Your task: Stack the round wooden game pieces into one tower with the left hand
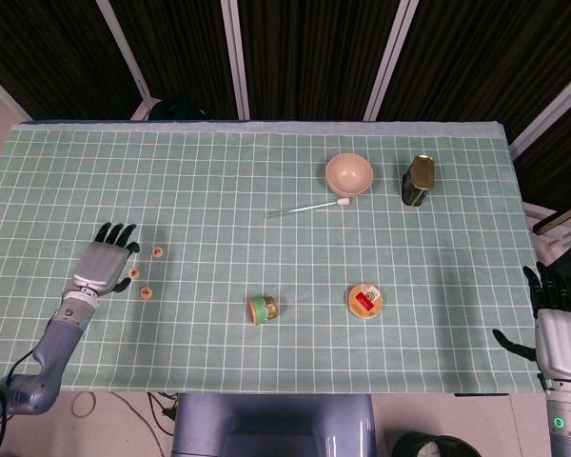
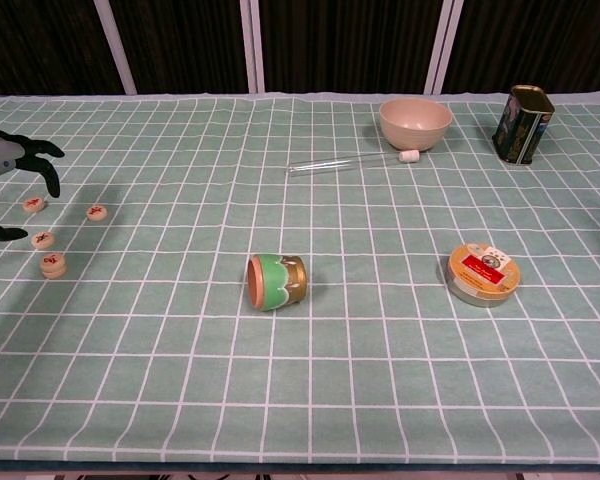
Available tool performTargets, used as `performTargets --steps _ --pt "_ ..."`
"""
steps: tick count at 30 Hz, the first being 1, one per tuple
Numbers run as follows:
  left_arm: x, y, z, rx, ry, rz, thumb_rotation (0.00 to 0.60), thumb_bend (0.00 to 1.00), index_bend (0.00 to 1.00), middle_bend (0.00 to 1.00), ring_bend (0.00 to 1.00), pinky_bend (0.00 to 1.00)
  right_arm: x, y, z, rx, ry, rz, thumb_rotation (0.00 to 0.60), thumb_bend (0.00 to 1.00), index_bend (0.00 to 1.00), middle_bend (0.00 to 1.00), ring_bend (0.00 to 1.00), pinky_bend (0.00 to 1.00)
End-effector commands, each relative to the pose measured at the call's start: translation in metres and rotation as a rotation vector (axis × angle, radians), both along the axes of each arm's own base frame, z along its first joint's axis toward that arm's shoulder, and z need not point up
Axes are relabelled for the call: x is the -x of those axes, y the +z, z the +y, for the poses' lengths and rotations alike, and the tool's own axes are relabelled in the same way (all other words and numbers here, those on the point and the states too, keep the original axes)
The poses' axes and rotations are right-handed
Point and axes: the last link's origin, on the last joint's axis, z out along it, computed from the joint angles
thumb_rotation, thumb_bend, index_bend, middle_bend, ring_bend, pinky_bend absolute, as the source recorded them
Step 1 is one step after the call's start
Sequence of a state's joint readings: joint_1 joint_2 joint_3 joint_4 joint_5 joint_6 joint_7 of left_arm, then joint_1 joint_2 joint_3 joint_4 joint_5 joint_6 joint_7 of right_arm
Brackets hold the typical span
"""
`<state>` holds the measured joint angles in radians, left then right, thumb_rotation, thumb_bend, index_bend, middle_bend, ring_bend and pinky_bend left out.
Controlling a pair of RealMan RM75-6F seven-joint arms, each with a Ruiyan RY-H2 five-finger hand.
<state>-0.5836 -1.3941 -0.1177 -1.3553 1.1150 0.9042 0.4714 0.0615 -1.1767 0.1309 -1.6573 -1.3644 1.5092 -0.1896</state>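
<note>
Several round wooden game pieces lie at the table's left. In the chest view one piece [image 2: 34, 204] sits by my left hand, another [image 2: 97, 212] lies right of it, a third [image 2: 43, 239] nearer the front, and the thicker one [image 2: 52, 264] looks like two stacked. The head view shows three spots: [image 1: 157, 251], [image 1: 133, 273], [image 1: 146, 292]. My left hand [image 1: 103, 263] [image 2: 8, 165] hovers just left of them, fingers spread and curved, holding nothing. My right hand [image 1: 557, 328] hangs off the table's right front corner, fingers apart and empty.
A green and gold cup [image 2: 277, 281] lies on its side mid-table. A round orange tin [image 2: 482, 274] sits to its right. At the back stand a pink bowl [image 2: 415, 122], a dark can [image 2: 523, 123] and a thin glass rod [image 2: 350, 163].
</note>
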Motion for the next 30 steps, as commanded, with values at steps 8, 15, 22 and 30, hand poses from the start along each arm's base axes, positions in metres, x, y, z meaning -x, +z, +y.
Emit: performTargets --steps 8,15,22,30 --pt "0.007 -0.003 0.000 0.019 0.031 0.000 0.600 0.27 0.39 0.03 0.00 0.00 0.000 0.000 0.000 0.002 -0.006 -0.002 0.600 0.23 0.05 0.01 0.04 0.00" --pt "0.010 -0.008 -0.002 0.026 0.027 0.006 0.600 0.27 0.41 0.04 0.00 0.00 0.000 0.000 0.000 0.004 -0.008 -0.003 0.600 0.23 0.05 0.01 0.04 0.00" --pt "0.012 -0.015 -0.001 0.022 0.019 0.018 0.600 0.28 0.43 0.04 0.00 0.00 0.001 0.001 0.000 0.006 -0.013 -0.006 0.600 0.23 0.05 0.01 0.04 0.00" --pt "0.012 -0.019 0.001 0.017 0.010 0.041 0.600 0.28 0.44 0.05 0.00 0.00 0.001 0.001 0.000 0.003 -0.018 -0.008 0.600 0.23 0.05 0.01 0.04 0.00"
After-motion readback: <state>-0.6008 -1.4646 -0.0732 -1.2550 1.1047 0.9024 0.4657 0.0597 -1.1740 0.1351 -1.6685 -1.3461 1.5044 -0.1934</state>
